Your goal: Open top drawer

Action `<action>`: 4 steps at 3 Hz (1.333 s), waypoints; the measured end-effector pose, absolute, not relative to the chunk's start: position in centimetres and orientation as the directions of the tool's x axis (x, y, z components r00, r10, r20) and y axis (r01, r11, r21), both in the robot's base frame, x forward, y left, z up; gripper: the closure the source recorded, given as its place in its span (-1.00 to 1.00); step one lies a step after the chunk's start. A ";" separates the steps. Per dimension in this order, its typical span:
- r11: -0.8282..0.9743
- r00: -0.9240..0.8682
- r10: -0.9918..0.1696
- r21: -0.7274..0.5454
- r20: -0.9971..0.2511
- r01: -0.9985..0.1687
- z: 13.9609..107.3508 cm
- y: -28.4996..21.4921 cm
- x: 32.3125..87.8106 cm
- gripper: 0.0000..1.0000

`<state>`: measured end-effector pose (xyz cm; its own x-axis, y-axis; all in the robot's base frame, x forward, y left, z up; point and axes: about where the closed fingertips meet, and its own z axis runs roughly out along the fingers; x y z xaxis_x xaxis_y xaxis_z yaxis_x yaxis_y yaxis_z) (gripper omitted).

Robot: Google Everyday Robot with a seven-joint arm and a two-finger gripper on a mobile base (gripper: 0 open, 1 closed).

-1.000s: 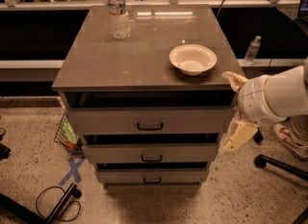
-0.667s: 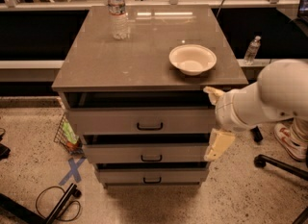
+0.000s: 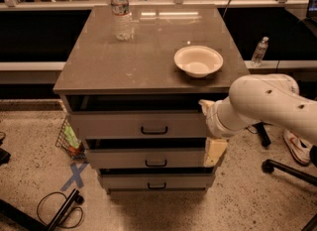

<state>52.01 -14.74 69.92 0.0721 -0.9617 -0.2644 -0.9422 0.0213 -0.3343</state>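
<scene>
Hanging at the right end of the top drawer, the pincer has its two cream fingers wide apart, one up and one down. It holds nothing. The upper finger is by the top right corner of the drawer's front. The lower finger hangs in front of the right end of the middle drawer. I cannot tell if either finger touches a drawer. The fat white arm comes in from the right side.

The top drawer is the biggest of three grey drawers, right under the brown bench. Its little black handle sits in the middle of its front, well to the left of the pincer. A dark gap shows between the drawer's front and the bench above it. The bottom drawer is the smallest and sits lowest.

On the bench, a white bowl sits near the front right corner. A clear water bottle stands upright near the back left.

A second small bottle stands on a ledge to the right of the bench. On the speckled floor, a wire basket leans by the left side of the drawers. A blue tape cross and a black cable lie near it. A black wheeled chair leg is on the right.
</scene>
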 end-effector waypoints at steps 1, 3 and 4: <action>0.019 0.070 -0.964 -0.328 -0.257 -0.945 68.0 -15.2 53.5 -1.00; 0.005 0.078 -0.964 -0.313 -0.254 -0.950 65.2 -14.8 55.7 -0.25; -0.007 0.085 -0.963 -0.296 -0.254 -0.955 64.2 -14.1 56.0 0.20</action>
